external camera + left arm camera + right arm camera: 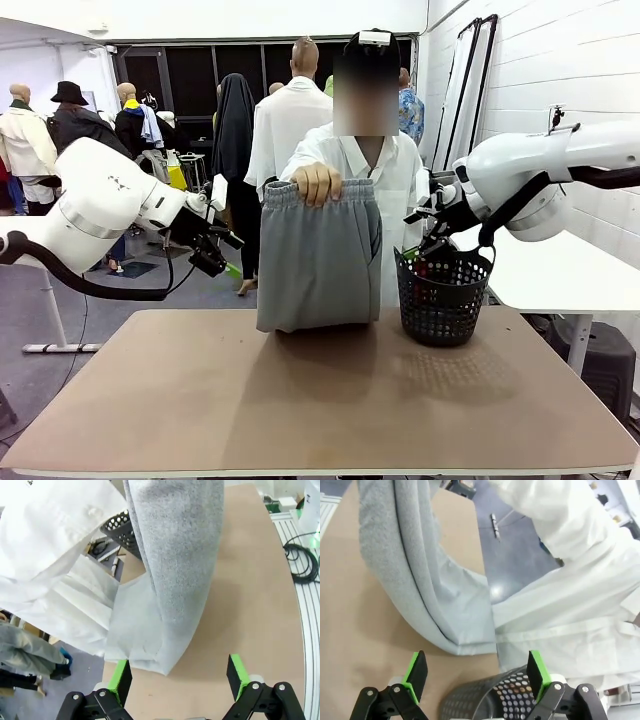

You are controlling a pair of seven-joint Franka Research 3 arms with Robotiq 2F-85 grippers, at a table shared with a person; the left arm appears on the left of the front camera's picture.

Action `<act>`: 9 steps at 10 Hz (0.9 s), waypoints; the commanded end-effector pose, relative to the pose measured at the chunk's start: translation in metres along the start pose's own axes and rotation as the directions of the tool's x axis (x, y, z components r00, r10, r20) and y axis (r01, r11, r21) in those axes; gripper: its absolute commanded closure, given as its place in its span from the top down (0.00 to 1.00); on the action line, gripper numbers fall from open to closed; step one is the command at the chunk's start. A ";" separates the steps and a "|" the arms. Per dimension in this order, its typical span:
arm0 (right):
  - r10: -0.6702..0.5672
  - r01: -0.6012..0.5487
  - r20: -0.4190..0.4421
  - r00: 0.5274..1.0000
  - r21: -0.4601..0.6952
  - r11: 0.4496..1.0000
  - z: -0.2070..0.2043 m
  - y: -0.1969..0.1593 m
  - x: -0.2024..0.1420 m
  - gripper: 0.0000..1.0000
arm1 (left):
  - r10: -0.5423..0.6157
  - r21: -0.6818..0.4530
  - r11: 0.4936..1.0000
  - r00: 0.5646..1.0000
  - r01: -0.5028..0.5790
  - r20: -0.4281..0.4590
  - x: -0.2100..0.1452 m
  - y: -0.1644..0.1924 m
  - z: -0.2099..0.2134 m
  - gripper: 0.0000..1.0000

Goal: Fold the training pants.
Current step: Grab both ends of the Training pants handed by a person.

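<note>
While the person's hand (pixel 318 183) pinches the gathered waistband at the far edge of the surface (pixel 300 400), the training pants (pixel 318 255) hang upright from it. Their lower end touches the surface, just beside the black basket (pixel 443 300) on the robot's right side.

Handling (judgement):
- The grey cloth looks soft, limp and light. It should slump into a heap once the hand lets go.
- It is not fragile. The matte, slightly fuzzy weave should not slip against green pads.
- In the right wrist view the layers lie against each other, so a pinch may catch more than one.

Where to hold (judgement):
- Best bite is at the two waistband corners, where the elastic is thick, with one tool per corner to keep the panel flat.
- The lower corners are a second option.

Tools:
- The left tool (pixel 225 255) is spread wide and pinches nothing, in the air to the left of the pants.
- The right tool (pixel 420 245) is spread wide and pinches nothing, at the basket's rim.

Count: pants 1, basket 1, tools 2, hand on the cloth 1.
</note>
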State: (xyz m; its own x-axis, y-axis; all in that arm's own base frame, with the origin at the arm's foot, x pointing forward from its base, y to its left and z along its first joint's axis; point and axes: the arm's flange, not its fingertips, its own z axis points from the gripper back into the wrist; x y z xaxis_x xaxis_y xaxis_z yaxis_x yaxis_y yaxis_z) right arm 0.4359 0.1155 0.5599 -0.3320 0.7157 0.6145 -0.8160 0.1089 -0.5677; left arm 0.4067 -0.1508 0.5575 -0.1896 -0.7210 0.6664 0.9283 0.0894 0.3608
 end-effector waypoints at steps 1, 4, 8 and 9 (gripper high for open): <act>-0.004 0.005 -0.019 1.000 0.032 0.999 -0.015 -0.010 -0.010 1.00 | 0.008 -0.063 0.998 1.000 -0.008 0.004 -0.008 0.002 -0.005 1.00; 0.000 0.000 0.000 1.000 0.000 1.000 0.000 0.000 0.000 1.00 | 0.000 0.000 1.000 1.000 0.000 0.000 0.000 0.000 0.000 1.00; -0.019 0.012 0.117 0.993 0.066 0.998 -0.024 -0.006 -0.005 1.00 | 0.049 -0.026 0.999 0.993 -0.046 0.109 -0.008 0.005 -0.015 1.00; -0.018 0.009 0.132 0.991 0.074 0.997 -0.025 -0.005 -0.005 1.00 | 0.057 -0.025 0.998 0.989 -0.055 0.137 -0.008 0.004 -0.017 1.00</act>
State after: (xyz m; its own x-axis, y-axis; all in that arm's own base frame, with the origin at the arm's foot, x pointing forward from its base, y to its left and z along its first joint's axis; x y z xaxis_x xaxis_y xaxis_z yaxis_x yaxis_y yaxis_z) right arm 0.4410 0.1301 0.5502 -0.3498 0.6401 0.6840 -0.8519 0.0865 -0.5166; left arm 0.4097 -0.1567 0.5474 -0.1501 -0.6539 0.7415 0.9437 0.1288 0.3046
